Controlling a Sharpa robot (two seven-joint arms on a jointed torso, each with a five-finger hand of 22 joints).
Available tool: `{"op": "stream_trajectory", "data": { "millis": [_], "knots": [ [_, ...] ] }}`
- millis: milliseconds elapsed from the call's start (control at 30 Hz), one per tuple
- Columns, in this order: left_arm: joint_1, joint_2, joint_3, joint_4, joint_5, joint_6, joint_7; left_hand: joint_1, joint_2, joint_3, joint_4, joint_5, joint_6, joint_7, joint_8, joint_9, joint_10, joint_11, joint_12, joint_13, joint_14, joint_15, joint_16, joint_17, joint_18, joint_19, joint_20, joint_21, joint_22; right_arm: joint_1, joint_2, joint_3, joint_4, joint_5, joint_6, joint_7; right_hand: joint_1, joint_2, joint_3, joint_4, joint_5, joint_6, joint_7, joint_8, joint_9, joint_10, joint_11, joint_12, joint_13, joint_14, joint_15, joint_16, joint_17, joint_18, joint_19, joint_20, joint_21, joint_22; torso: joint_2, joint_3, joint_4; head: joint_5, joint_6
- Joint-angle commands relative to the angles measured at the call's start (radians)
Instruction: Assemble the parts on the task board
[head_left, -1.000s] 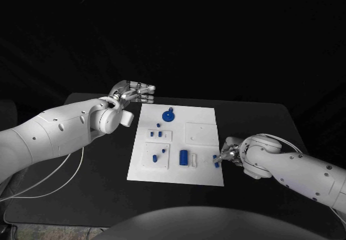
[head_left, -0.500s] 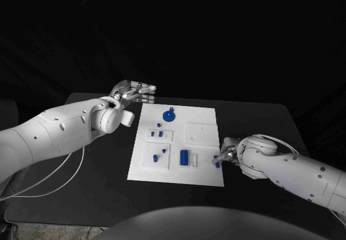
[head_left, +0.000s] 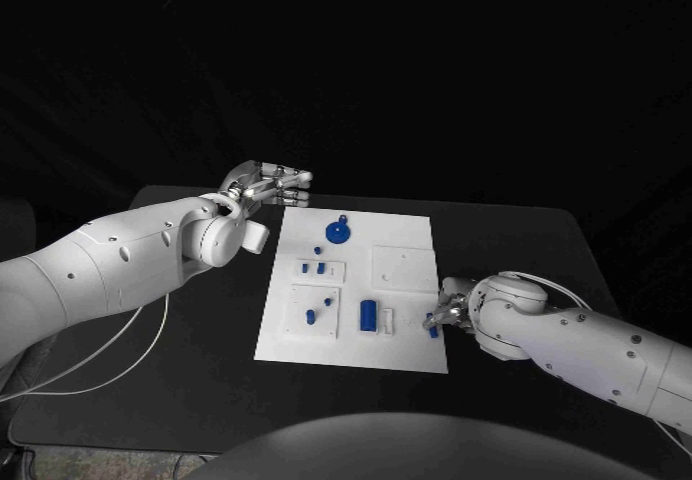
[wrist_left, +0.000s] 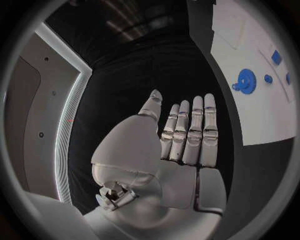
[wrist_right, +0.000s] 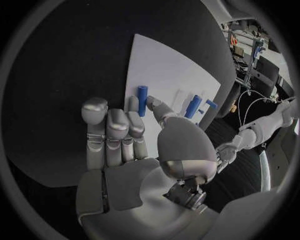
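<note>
The black table (head_left: 519, 240) is carrying the white task board (head_left: 404, 345) at its middle, long side running away from the robot.

The left arm (head_left: 101, 270) is reaching in along the left side of the table. The left hand (head_left: 267, 185) is hovering off the board's far left corner, clear of it. In the left wrist view that hand (wrist_left: 181, 135) is showing flat, fingers straight and side by side, thumb alongside, nothing in it.

The right arm (head_left: 591, 345) is coming in low from the right. The right hand (head_left: 450, 312) is sitting at the board's right edge, near the front corner. In the right wrist view the fingertips (wrist_right: 134, 107) and thumb are meeting at a small blue cylinder (wrist_right: 142, 100) that is lying on the board close to its edge; whether they are pinching it or only touching it, cannot tell. In the head view the same cylinder (head_left: 433, 324) is lying right at the fingertips.

Other blue parts on the board: a round disc part (head_left: 338, 234) near the far end, a larger oblong part (head_left: 368, 315) toward the front middle, and a small peg (head_left: 309, 317) in the front left recess.
</note>
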Motion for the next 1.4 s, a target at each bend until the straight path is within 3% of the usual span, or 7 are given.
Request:
{"op": "stream_trajectory", "data": {
  "millis": [33,133,333,500,667,1167,1400],
  "knots": [
    [0.0,0.001,0.001,0.002,-0.003,0.013,0.003,-0.008,0.0,-0.004,-0.003,-0.007,-0.006,0.001,-0.002,0.001,-0.007,-0.002,-0.006,-0.001,-0.005,-0.001,-0.002,0.0,0.014,-0.004,0.004,-0.006,-0.001,-0.017,0.004,-0.014,-0.01,0.037,0.007,-0.024,-0.013,-0.012,0.197,-0.123,0.017,-0.002,0.002,0.003,-0.348,-0.001,-0.002,0.003,0.045,0.002,0.003,-0.002,-0.001,0.0,0.053,0.008,0.0,0.005,0.0,0.0004,0.0005,0.002,0.0],
    [0.0,0.0,0.0,0.002,-0.003,0.012,0.003,-0.008,-0.001,-0.004,-0.003,-0.007,-0.007,0.001,-0.003,0.001,-0.007,-0.002,-0.006,0.0,-0.005,-0.001,-0.002,0.0,0.014,-0.004,0.004,-0.006,-0.001,-0.017,0.003,-0.014,-0.006,0.058,-0.025,-0.015,-0.013,-0.021,0.238,-0.124,0.013,0.004,0.0,0.003,-0.329,0.001,-0.003,0.004,0.043,0.002,0.002,-0.002,-0.002,0.0,0.053,0.008,0.001,0.009,0.001,0.0009,0.0,0.005,0.0],
    [0.0,-0.001,0.0,0.001,-0.003,0.012,0.002,-0.008,0.0,-0.004,-0.003,-0.006,-0.009,0.003,-0.002,0.001,-0.008,-0.001,-0.006,-0.001,-0.005,-0.001,-0.002,0.0,0.014,-0.004,0.004,-0.006,-0.001,-0.015,-0.006,-0.012,0.012,0.155,-0.106,0.021,-0.006,-0.027,0.26,-0.124,0.006,0.006,0.0,0.002,-0.309,0.002,-0.004,0.006,0.041,0.001,0.002,-0.005,-0.006,0.0,0.053,0.008,-0.002,0.013,0.0,0.001,-0.0012,0.008,0.0],
    [0.0,-0.002,0.0,0.001,-0.003,0.012,0.002,-0.008,0.0,-0.004,-0.003,-0.006,-0.009,0.003,-0.002,0.001,-0.008,-0.001,-0.006,-0.001,-0.005,-0.001,-0.002,0.0,0.014,-0.004,0.004,-0.006,-0.001,-0.009,-0.009,0.001,0.033,0.266,-0.183,0.066,0.002,-0.03,0.265,-0.124,0.01,0.011,0.0,0.002,-0.308,0.003,-0.005,0.004,0.039,0.0,0.0,-0.009,-0.01,0.001,0.053,0.007,-0.005,0.013,0.001,0.0017,-0.0011,0.01,0.0],
    [0.0,-0.003,0.0,0.001,-0.003,0.012,0.001,-0.008,0.0,-0.004,-0.003,-0.006,-0.009,0.003,-0.002,0.001,-0.008,-0.001,-0.006,-0.001,-0.005,-0.001,-0.002,0.0,0.014,-0.004,0.004,-0.006,-0.001,-0.005,-0.007,0.012,0.05,0.321,-0.215,0.085,0.003,-0.032,0.262,-0.124,0.018,0.015,-0.001,0.002,-0.31,0.003,-0.006,0.003,0.038,0.0,0.0,-0.012,-0.013,0.001,0.053,0.006,-0.007,0.013,0.001,0.0016,-0.0008,0.011,0.0],
    [0.0,-0.003,0.0,0.0,-0.003,0.017,-0.001,-0.01,-0.002,-0.004,-0.002,-0.006,-0.012,0.005,-0.002,0.001,-0.01,0.001,-0.006,-0.001,-0.004,-0.001,-0.002,0.0,0.014,-0.004,0.004,-0.007,-0.001,-0.001,0.015,0.018,0.056,0.366,-0.194,0.081,0.002,-0.038,0.251,-0.123,0.06,0.024,-0.004,0.002,-0.319,0.002,-0.007,0.001,0.035,0.0,-0.001,-0.012,-0.014,0.0,0.053,0.005,-0.009,0.015,0.0,0.0003,-0.0006,0.01,0.0],
    [0.0,-0.003,0.0,0.0,-0.003,0.017,-0.002,-0.012,-0.001,-0.004,0.0,-0.006,-0.013,0.005,-0.002,0.001,-0.011,0.001,-0.006,-0.001,-0.004,-0.001,-0.002,0.0,0.014,-0.004,0.004,-0.007,-0.001,-0.001,0.037,0.011,0.029,0.351,-0.161,0.053,0.001,-0.038,0.249,-0.123,0.064,0.025,-0.004,0.002,-0.322,-0.001,-0.007,-0.003,0.034,-0.001,0.0,-0.014,-0.015,-0.001,0.052,0.006,-0.014,0.015,0.001,0.0015,0.0008,0.014,0.0]
  ]
}}
